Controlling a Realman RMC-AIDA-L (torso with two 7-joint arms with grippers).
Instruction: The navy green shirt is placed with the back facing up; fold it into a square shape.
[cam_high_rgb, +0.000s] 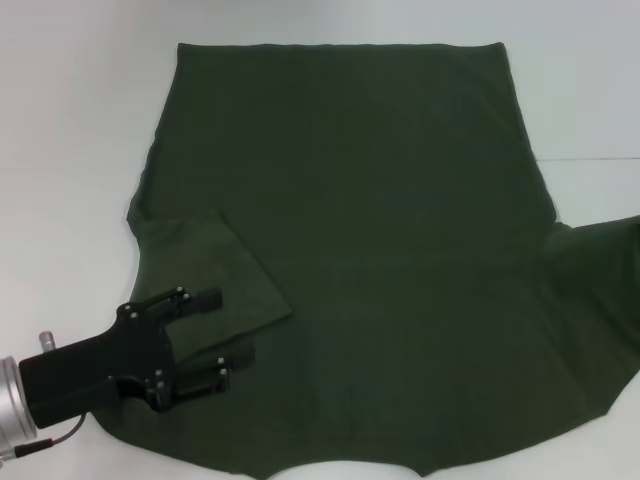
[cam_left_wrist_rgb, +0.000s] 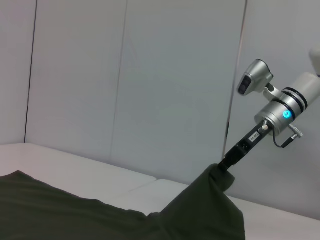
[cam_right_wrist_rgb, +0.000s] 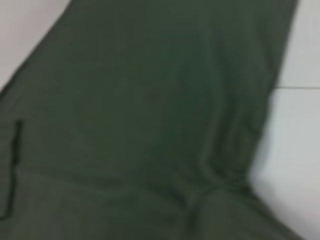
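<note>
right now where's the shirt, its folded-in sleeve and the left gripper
navy green shirt (cam_high_rgb: 370, 200): head view, middle of the back panel.
folded sleeve (cam_high_rgb: 215, 265): head view, flat top of the flap.
left gripper (cam_high_rgb: 232, 328): head view, gap between its fingertips.

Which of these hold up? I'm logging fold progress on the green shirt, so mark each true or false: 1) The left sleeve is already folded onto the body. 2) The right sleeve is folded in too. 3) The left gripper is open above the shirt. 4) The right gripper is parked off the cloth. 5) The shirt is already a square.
1) True: the left sleeve lies folded over the navy green shirt.
2) False: the right sleeve still spreads outward.
3) True: the left gripper is over the near-left part, fingers apart.
4) False: the right gripper has the cloth lifted up around its tip.
5) False: only one sleeve is folded.
</note>
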